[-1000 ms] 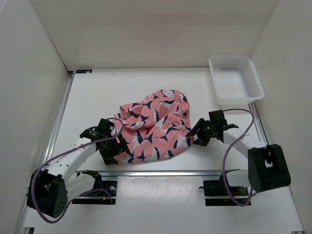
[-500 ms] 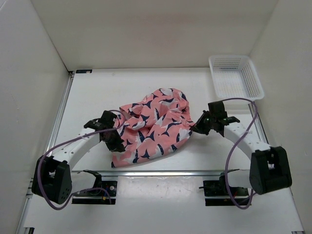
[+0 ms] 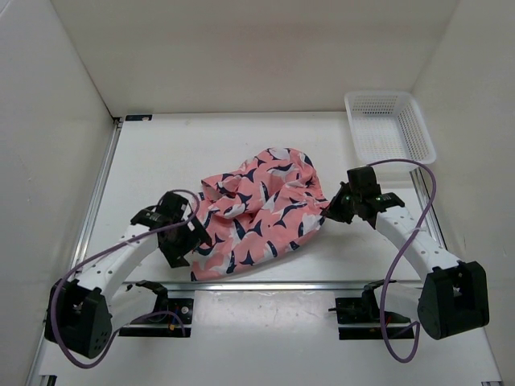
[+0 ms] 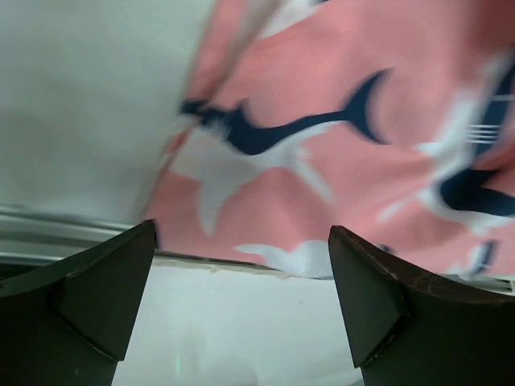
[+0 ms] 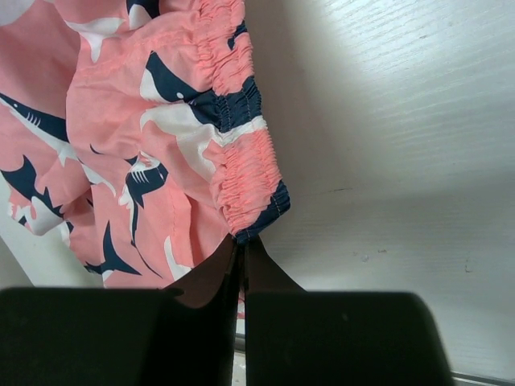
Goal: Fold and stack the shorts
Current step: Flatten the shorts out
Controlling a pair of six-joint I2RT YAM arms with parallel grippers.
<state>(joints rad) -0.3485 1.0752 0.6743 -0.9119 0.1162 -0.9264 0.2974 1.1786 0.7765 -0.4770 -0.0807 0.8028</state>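
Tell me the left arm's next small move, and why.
Probably ease the left gripper forward and close it on the shorts' near edge. Its fingers stand open and empty just short of that edge, while the right gripper is shut on the waistband; the shorts lie crumpled.

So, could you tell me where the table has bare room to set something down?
Bare table lies between the shorts and the back wall, left of them to the rail, and between shorts and basket. The near edge is crowded: left gripper and right gripper flank the shorts.
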